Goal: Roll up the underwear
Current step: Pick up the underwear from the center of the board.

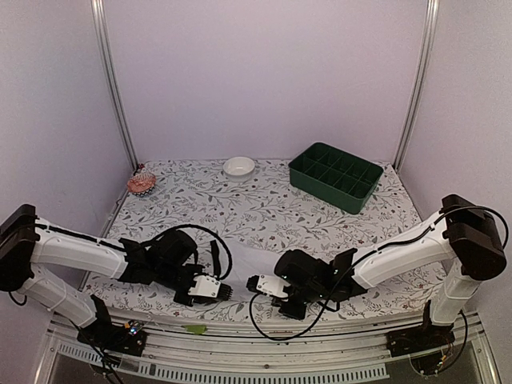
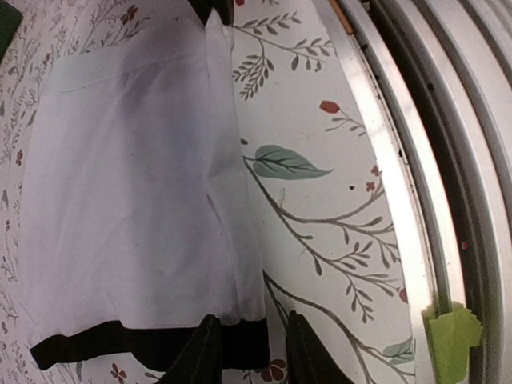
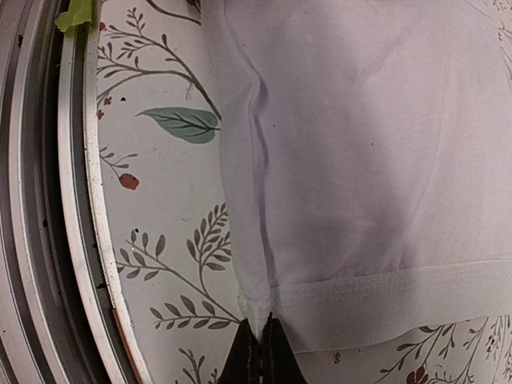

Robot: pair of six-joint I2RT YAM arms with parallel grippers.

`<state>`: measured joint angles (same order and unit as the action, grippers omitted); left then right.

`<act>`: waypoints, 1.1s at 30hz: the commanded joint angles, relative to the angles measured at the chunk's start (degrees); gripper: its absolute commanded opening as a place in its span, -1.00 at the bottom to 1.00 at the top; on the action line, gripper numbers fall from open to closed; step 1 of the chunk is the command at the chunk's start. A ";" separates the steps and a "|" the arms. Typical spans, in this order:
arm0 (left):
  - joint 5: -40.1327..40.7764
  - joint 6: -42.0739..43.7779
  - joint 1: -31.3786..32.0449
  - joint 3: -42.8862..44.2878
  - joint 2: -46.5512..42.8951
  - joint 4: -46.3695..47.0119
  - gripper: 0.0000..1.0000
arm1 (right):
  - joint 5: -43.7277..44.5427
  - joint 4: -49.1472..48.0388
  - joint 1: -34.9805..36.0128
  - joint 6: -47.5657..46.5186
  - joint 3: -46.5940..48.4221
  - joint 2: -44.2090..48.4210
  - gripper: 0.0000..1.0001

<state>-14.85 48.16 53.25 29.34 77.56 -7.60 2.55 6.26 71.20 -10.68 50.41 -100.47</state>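
White underwear [image 2: 136, 184] lies flat, its black waistband [image 2: 120, 346] between parted jaws of the left gripper [image 2: 254, 356]. The right gripper [image 3: 260, 348] pinches the hem [image 3: 384, 292] shut. From above, most of it is visible.

A: Arm posture?
B: The left arm [image 1: 80, 256] and right arm [image 1: 400, 252] extend low and inward from the near corners. The wrists face each other at near centre.
A: Gripper status?
B: The left gripper [image 2: 250, 354] has its fingers [image 2: 204, 352] parted. The right gripper [image 3: 262, 352] is closed, pinching the underwear [image 3: 360, 160] at a hem corner.
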 commanded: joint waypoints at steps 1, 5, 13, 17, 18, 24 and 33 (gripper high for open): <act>3.17 1.79 0.89 1.07 3.34 3.90 -0.40 | 0.68 2.19 -0.08 1.70 -1.22 1.90 -1.00; 2.78 1.94 0.98 2.88 7.32 4.21 -0.40 | 0.84 2.18 -0.35 1.84 -1.38 2.36 -1.00; 3.21 2.29 0.97 3.62 9.68 3.11 -0.84 | 0.80 1.91 -0.96 2.13 -2.67 4.20 -1.00; 1.46 2.03 0.98 3.88 6.40 -0.92 -1.00 | 0.45 1.98 -1.40 2.31 -3.34 5.91 -1.00; 0.75 1.83 1.02 3.69 5.25 -1.80 -1.00 | 0.33 1.92 -1.41 2.33 -3.51 6.28 -1.00; -1.50 1.63 1.93 2.60 1.15 -4.47 -1.00 | -1.90 1.68 -1.50 2.54 -4.25 7.45 -1.00; -5.51 -0.99 0.72 7.99 2.01 -9.87 -1.00 | -4.10 1.71 -1.85 2.71 -3.13 9.05 -1.00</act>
<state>-17.50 48.80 54.35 34.15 79.77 -13.37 -0.16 7.29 70.06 -8.75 47.09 -94.30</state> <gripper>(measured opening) 0.017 0.014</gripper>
